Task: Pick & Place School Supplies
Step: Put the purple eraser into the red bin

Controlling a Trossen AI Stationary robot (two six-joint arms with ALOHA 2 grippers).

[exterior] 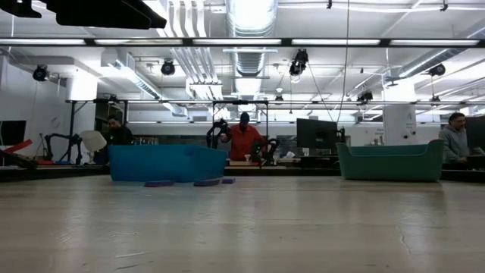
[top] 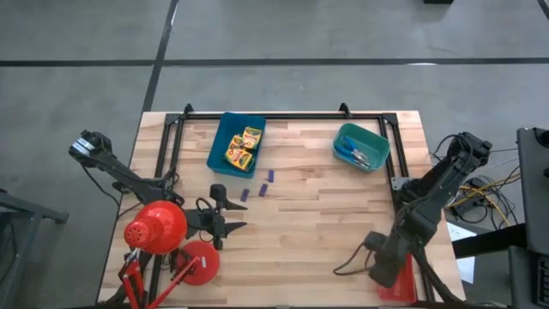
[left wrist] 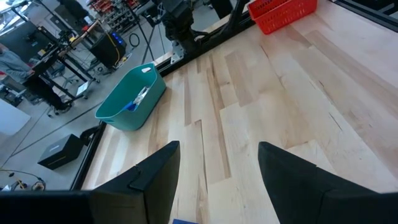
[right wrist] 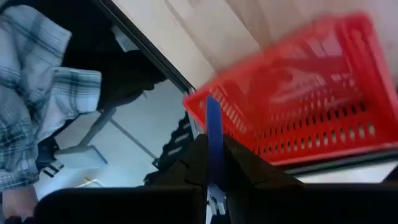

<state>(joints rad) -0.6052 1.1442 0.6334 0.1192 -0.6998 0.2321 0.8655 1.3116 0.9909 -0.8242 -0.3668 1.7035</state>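
Yellow crayon boxes [top: 243, 148] lie in the blue tray [top: 221, 154] at the far left. Blue scissors [top: 353, 154] lie in the teal tray [top: 377, 142] at the far right. Three purple sticks [top: 262, 190] lie flat on the wood in front of the blue tray. My left gripper [top: 232, 215] stands open at the left, beside the red lamp, with nothing between its fingers [left wrist: 155, 177]. My right gripper [right wrist: 214, 149] hovers at the near right corner above the red tray [right wrist: 298, 106], shut on a thin blue piece. My right gripper pinches a thin blue piece [right wrist: 213, 124] between its two fingers; it shows edge on and sticks out past the fingertips. The fingers slant steeply down toward the red tray. The piece is lifted clear of tray and table; the rest of it is hidden by the fingers.
A red desk lamp [top: 154, 227] stands at the near left corner, close behind my left gripper. A black frame [top: 283, 114] runs along the table's far and side edges. A person's plaid sleeve [right wrist: 37, 81] shows beyond the near right corner. The middle of the table is bare wood [top: 317, 215].
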